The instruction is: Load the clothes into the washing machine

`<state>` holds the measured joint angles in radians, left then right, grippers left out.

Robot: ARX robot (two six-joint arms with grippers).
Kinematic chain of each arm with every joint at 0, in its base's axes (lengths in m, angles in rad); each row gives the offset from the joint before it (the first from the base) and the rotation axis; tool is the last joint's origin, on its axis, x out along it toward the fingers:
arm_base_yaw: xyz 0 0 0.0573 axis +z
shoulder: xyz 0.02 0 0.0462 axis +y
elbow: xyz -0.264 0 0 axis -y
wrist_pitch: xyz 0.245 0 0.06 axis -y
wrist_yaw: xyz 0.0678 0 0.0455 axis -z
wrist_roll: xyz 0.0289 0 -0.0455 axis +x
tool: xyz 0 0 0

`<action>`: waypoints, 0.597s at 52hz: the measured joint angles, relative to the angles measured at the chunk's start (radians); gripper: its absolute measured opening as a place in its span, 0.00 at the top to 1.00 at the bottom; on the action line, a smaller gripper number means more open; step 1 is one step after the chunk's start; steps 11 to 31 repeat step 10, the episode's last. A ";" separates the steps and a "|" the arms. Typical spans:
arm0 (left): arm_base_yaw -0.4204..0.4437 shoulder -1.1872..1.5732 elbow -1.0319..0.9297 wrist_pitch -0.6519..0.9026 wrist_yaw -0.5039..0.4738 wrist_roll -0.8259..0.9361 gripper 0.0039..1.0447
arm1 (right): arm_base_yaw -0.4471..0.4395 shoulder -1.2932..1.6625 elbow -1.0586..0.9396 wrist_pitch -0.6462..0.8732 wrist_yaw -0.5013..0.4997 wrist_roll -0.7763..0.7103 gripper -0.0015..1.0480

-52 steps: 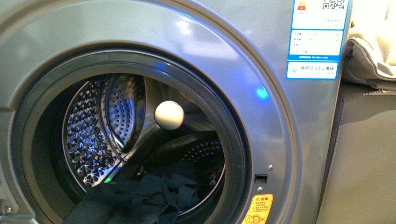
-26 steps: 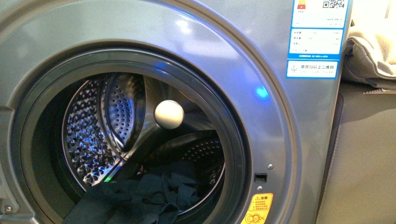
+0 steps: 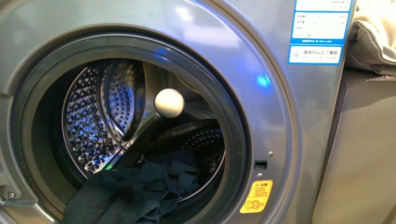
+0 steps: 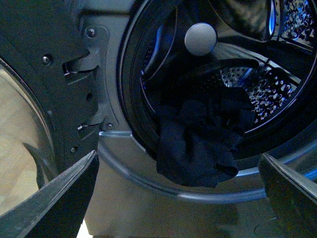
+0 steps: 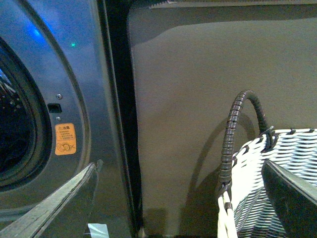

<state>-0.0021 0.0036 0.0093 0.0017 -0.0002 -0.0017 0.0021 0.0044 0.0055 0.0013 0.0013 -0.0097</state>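
- Plainly, the dark navy soft fabric clothes (image 3: 135, 193) lay as a crumpled bundle at the mouth of the large silver-grey front-loading washing machine (image 3: 261, 140), and you could see part of the bundle spilling forward over the black rubber gasket (image 3: 236, 140) rather than sitting fully in the perforated steel drum (image 3: 93, 126).
- In the left wrist view the same bundle (image 4: 198, 144) drooped over the lower lip of the opening, one fold hanging down outside it.
- You would have judged that fabric light, limp and apt to slump; it would not have held a shape, and a loose fold could have snagged on the gasket.
- The best hold looked to be the thick bunched mass near the hanging fold, pinched through several layers, not a single thin edge.
- Your left gripper (image 4: 178, 198) stood released, fingers spread wide with nothing between them, well short of the bundle.
- Your right gripper (image 5: 178, 198) was likewise spread and empty, beside the white woven basket with its dark wrapped handle (image 5: 277, 168), away from the drum.
- A round pale knob (image 3: 169, 103) showed inside the drum, above the clothes.
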 joint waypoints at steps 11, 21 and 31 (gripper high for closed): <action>0.000 0.000 0.000 0.000 0.000 0.000 0.06 | 0.000 0.000 0.000 0.000 0.000 0.000 0.07; 0.000 0.000 0.000 0.000 0.000 0.000 0.06 | 0.000 0.000 0.000 0.000 0.000 0.000 0.07; 0.000 0.000 0.000 0.000 0.000 0.000 0.06 | 0.000 0.000 0.000 0.000 0.000 0.000 0.07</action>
